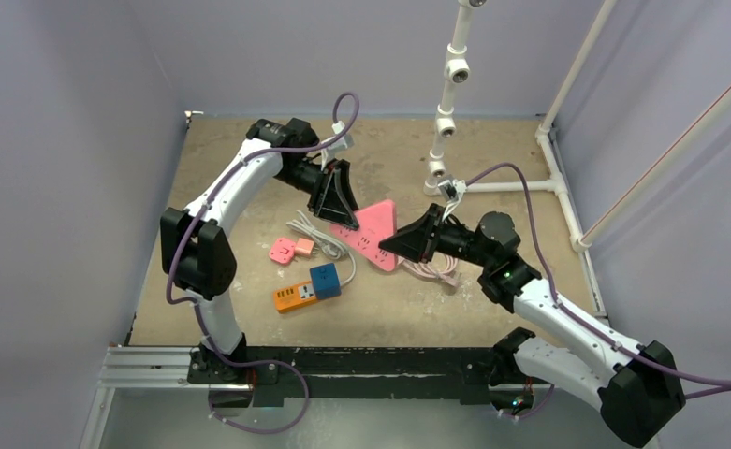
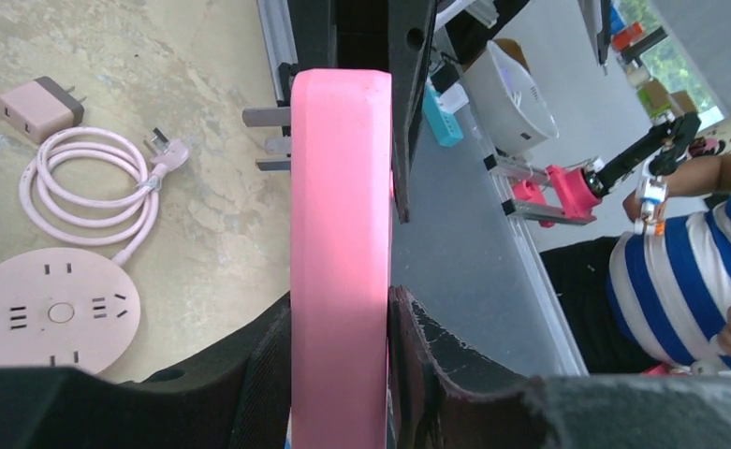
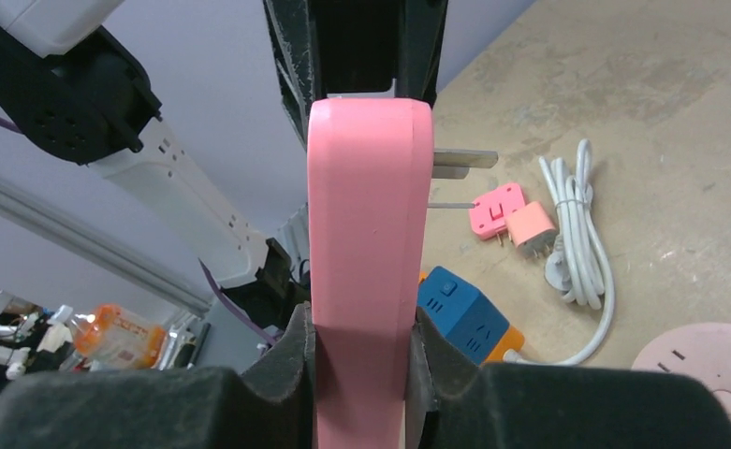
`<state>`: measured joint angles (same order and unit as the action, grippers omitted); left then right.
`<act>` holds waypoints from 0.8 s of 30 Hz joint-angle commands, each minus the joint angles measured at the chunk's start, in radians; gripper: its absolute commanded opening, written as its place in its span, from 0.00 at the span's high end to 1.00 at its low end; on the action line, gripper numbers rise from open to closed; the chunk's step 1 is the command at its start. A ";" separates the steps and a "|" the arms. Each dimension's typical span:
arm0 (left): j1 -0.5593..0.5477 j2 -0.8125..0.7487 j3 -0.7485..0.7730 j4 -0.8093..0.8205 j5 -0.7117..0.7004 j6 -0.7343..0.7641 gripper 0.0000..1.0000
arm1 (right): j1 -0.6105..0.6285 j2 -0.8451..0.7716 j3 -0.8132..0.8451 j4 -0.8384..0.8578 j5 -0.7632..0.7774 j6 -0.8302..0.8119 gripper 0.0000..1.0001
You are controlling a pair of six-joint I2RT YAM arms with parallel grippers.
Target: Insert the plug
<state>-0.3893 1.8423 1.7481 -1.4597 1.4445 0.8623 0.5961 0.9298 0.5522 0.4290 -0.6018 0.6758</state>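
Above table: positioning flat pink triangular plastic plug.
Pinching it in left gripper and right gripper; squaring metal prongs to round pink socket disc.

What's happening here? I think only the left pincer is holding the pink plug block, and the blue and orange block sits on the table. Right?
Not quite. Both pincers hold the pink plug block: the left pincer grips one side and the right pincer the other, as the top view shows. The blue and orange block does sit on the table.
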 commanded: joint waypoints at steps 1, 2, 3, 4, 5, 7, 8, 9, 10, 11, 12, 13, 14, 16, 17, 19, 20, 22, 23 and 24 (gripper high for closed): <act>-0.007 -0.009 0.028 0.027 0.006 0.032 0.28 | 0.008 -0.006 0.013 0.116 -0.054 0.083 1.00; -0.010 -0.015 0.022 0.026 -0.021 0.047 0.11 | 0.002 0.009 0.024 0.094 -0.048 0.079 1.00; -0.013 -0.021 0.016 0.030 -0.050 0.059 0.06 | -0.007 0.019 0.036 0.075 -0.053 0.070 1.00; -0.014 -0.027 0.008 0.048 -0.088 0.059 0.03 | -0.010 0.027 0.043 0.063 -0.062 0.067 1.00; -0.014 -0.036 -0.001 0.084 -0.136 0.043 0.02 | -0.013 0.029 0.053 0.033 -0.066 0.059 1.00; -0.012 -0.076 -0.041 0.202 -0.255 -0.013 0.01 | -0.017 0.022 0.072 -0.025 -0.063 0.040 1.00; -0.012 -0.104 -0.071 0.265 -0.313 -0.035 0.01 | -0.020 0.016 0.082 -0.057 -0.060 0.031 1.00; -0.011 -0.135 -0.115 0.341 -0.384 -0.069 0.01 | -0.024 0.011 0.094 -0.090 -0.055 0.020 1.00; -0.012 -0.164 -0.139 0.403 -0.429 -0.076 0.01 | -0.028 0.009 0.103 -0.133 -0.051 0.006 1.00; -0.011 -0.193 -0.161 0.459 -0.461 -0.087 0.01 | -0.032 0.011 0.114 -0.184 -0.043 -0.015 1.00; -0.010 -0.211 -0.172 0.499 -0.493 -0.072 0.01 | -0.035 0.016 0.122 -0.234 -0.040 -0.035 1.00; -0.010 -0.225 -0.174 0.512 -0.516 -0.038 0.01 | -0.038 0.025 0.129 -0.283 -0.037 -0.058 1.00; -0.010 -0.232 -0.174 0.518 -0.533 -0.002 0.01 | -0.039 0.036 0.135 -0.325 -0.038 -0.082 1.00; -0.007 -0.234 -0.172 0.503 -0.555 0.088 0.01 | -0.042 0.062 0.139 -0.381 -0.059 -0.120 1.00; -0.007 -0.232 -0.170 0.475 -0.557 0.162 0.01 | -0.042 0.078 0.139 -0.400 -0.069 -0.139 1.00; -0.006 -0.229 -0.173 0.428 -0.565 0.295 0.01 | -0.044 0.119 0.141 -0.426 -0.082 -0.186 1.00; -0.006 -0.229 -0.177 0.427 -0.573 0.330 0.01 | -0.045 0.143 0.143 -0.455 -0.088 -0.211 1.00; -0.006 -0.224 -0.184 0.411 -0.591 0.427 0.01 | -0.045 0.186 0.145 -0.470 -0.101 -0.246 1.00; -0.006 -0.220 -0.187 0.402 -0.606 0.489 0.01 | -0.044 0.200 0.144 -0.472 -0.104 -0.256 1.00; -0.006 -0.216 -0.190 0.398 -0.622 0.545 0.01 | -0.045 0.209 0.143 -0.472 -0.105 -0.262 1.00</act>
<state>-0.3996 1.6234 1.5707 -1.0428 0.8803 1.1213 0.5552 1.1042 0.6529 0.0051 -0.6556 0.5091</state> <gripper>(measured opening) 0.989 0.344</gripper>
